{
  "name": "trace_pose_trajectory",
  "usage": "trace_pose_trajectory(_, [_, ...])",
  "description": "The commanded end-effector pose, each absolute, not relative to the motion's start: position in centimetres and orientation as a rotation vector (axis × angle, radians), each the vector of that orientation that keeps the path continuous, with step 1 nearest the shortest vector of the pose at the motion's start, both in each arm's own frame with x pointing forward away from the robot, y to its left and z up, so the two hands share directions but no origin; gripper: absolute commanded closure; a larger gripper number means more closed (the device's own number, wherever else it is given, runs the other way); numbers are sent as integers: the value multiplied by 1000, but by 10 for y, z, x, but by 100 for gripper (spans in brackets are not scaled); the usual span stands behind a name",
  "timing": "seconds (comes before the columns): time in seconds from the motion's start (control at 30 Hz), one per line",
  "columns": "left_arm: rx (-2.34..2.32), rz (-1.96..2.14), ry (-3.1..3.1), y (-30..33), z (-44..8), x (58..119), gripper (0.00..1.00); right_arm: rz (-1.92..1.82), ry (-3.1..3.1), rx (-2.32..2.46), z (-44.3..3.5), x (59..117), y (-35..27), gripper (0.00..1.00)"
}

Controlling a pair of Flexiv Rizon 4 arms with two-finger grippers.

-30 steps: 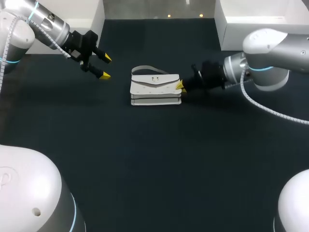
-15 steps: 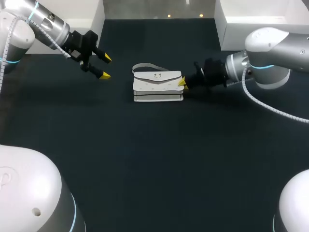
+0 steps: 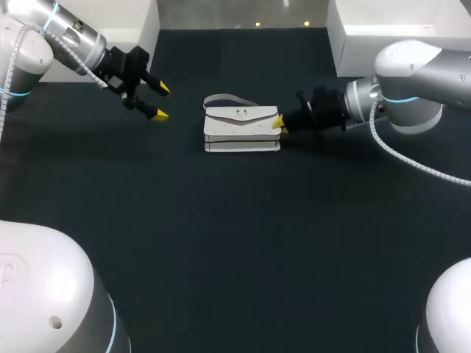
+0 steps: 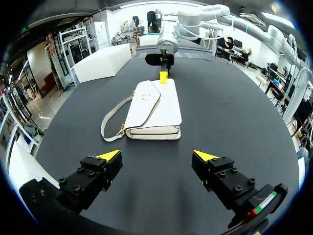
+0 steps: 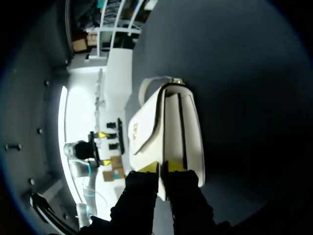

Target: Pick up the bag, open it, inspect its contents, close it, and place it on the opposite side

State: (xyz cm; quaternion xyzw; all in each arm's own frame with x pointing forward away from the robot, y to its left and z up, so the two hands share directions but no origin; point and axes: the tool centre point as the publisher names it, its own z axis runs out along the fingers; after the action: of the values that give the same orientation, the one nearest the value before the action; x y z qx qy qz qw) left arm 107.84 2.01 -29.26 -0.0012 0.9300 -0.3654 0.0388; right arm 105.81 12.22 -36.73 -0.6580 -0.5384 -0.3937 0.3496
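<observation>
Bag [image 3: 241, 131], white, flap shut, strap [image 3: 221, 100] trailing behind it, lying flat on the dark worktop [image 3: 235, 243] near its far middle; shifted a little toward the right arm and the far edge since a second ago. Right fingers [image 3: 278, 123]: narrow, pinching the bag's right end, drawn back with it. Left fingers [image 3: 160, 115]: spread wide, holding nothing, hovering well apart from the bag's left end, unmoved.

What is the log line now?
left gripper open, apart | right gripper shut on white handbag end | flap closed
</observation>
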Motion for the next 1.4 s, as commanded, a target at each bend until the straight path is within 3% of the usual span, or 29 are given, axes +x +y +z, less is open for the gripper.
trace_pose_trajectory(0.03, [-4, -1123, 2848, 20, -294, 1079, 0, -1017, -1403, -1703, -367, 1060, 121, 0])
trace_pose_trajectory(0.77, [-4, -1123, 2848, 20, -294, 1079, 0, -965, -1975, -1740, -288, 1000, 95, 0])
trace_pose_trajectory(1.1, [-4, -1123, 2848, 20, -294, 1079, 0, -907, -2335, -1588, -277, 987, 97, 0])
trace_pose_trajectory(1.4, [191, -903, 2838, -9, -260, 1084, 0, -828, -2656, -1388, -275, 974, 101, 0])
